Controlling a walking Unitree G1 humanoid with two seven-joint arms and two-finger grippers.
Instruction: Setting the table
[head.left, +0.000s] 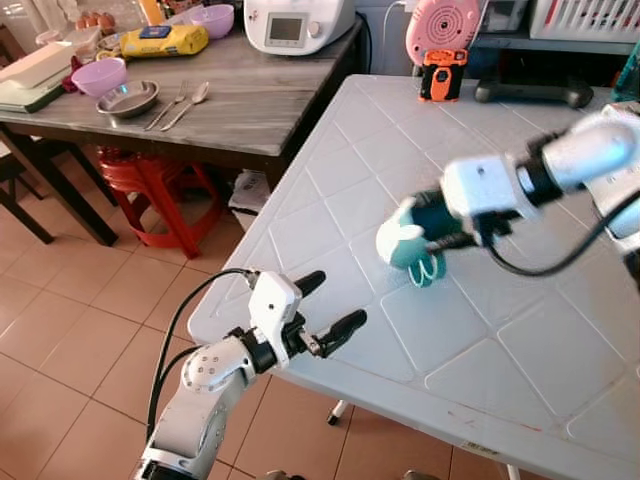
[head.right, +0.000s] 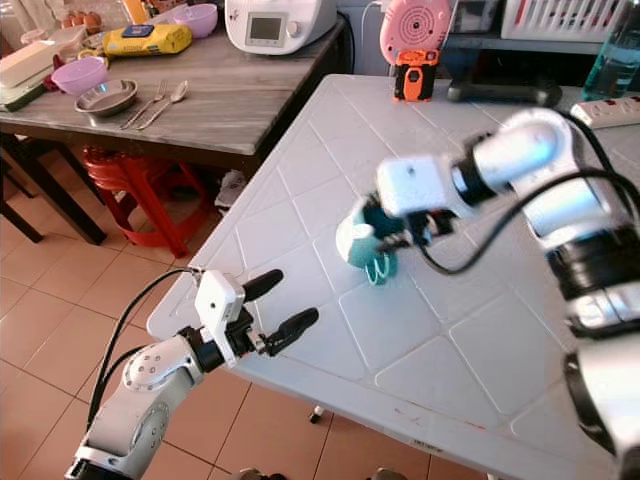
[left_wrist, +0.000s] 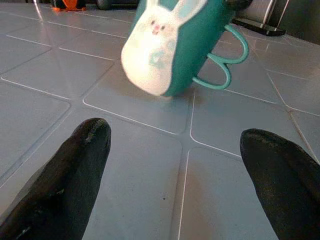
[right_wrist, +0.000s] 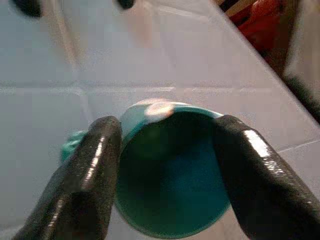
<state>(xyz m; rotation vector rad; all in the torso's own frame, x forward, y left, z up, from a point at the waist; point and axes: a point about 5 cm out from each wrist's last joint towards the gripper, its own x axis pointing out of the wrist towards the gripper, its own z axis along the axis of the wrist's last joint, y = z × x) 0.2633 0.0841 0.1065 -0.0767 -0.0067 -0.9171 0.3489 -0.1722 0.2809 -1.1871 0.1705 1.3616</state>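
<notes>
Fingers of the right hand (right_wrist: 165, 185) clamp the tilted teal mug (head.left: 412, 245).

Bright, even daylight fills the head views; the white table (head.left: 480, 330) shows soft sheen toward its far edge and faint shadows. The teal mug (head.left: 415, 245) and right gripper (right_wrist: 167, 165) are motion-blurred, and the right wrist view is hazy and washed out
</notes>
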